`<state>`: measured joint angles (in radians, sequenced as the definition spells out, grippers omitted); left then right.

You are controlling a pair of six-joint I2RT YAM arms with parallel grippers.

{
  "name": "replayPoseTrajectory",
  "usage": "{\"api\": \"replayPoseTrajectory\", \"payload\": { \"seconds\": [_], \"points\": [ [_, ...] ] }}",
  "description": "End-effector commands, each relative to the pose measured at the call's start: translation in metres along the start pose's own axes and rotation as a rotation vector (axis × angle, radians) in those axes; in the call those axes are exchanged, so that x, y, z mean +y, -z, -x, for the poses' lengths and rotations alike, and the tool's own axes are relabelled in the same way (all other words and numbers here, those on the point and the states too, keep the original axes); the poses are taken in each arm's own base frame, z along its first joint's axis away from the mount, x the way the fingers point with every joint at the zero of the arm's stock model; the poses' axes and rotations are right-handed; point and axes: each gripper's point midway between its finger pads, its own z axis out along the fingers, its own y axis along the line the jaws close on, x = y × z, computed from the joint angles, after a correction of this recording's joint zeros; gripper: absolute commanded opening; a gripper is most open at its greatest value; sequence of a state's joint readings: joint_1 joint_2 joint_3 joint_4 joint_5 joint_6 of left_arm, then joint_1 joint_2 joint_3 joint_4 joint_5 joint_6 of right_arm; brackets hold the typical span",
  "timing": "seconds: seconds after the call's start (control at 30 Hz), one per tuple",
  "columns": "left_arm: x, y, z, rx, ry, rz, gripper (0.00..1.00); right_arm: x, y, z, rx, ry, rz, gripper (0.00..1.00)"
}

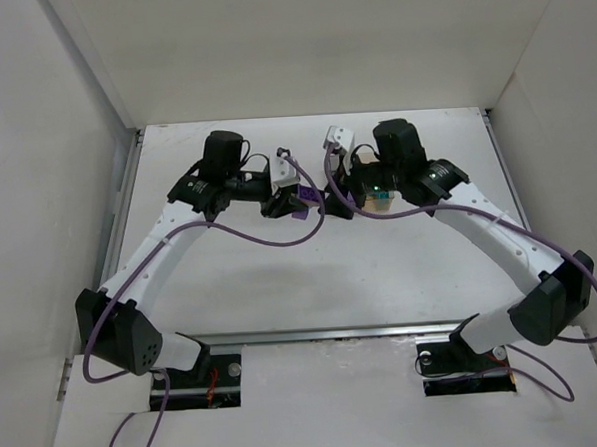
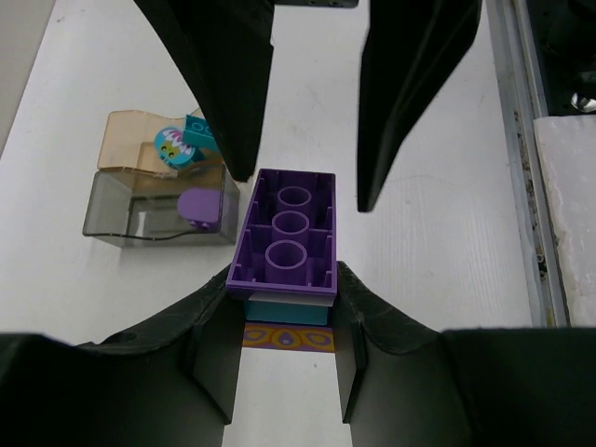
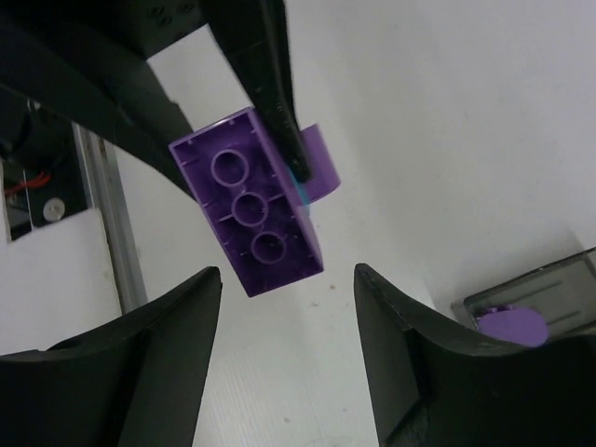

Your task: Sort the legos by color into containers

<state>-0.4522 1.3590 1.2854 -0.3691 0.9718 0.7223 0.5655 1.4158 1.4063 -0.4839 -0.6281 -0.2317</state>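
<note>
Partway: purple piece (image 2: 197, 207) in grey bin (image 2: 119, 219), teal piece (image 2: 174, 147) in amber bin (image 2: 126, 132); clamps unsorted stack (image 2: 289, 228) in left end effector (image 2: 287, 326), right end effector (image 3: 287, 279) wide.

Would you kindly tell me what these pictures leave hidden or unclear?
Top view: the containers sit mostly under the right arm; their contents are hidden.
Right wrist view: the grey container is cut off by the frame edge.
Left wrist view: the purple brick covers most of the teal brick.
</note>
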Motion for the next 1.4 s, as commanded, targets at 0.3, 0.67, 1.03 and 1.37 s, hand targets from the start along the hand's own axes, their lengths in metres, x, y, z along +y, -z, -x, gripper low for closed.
{"api": "replayPoseTrajectory", "payload": {
  "seconds": [0.3, 0.67, 1.03, 1.37],
  "points": [
    [-0.007, -0.001, 0.019, -0.056, -0.028, -0.097, 0.0, 0.021, -0.007, 0.015, -0.054, 0.151, 0.029, 0.53],
    [-0.01, -0.001, 0.027, -0.076, 0.043, -0.104, 0.0, 0.015, -0.018, 0.014, -0.036, 0.087, 0.01, 0.0],
    [0.002, 0.001, -0.034, 0.088, 0.185, 0.032, 0.0, -0.029, 0.022, 0.031, -0.194, -0.04, -0.177, 0.0],
    [0.001, 0.004, -0.068, 0.17, 0.271, 0.058, 0.0, -0.048, 0.035, 0.044, -0.232, -0.086, -0.27, 0.0]
  ]
}}
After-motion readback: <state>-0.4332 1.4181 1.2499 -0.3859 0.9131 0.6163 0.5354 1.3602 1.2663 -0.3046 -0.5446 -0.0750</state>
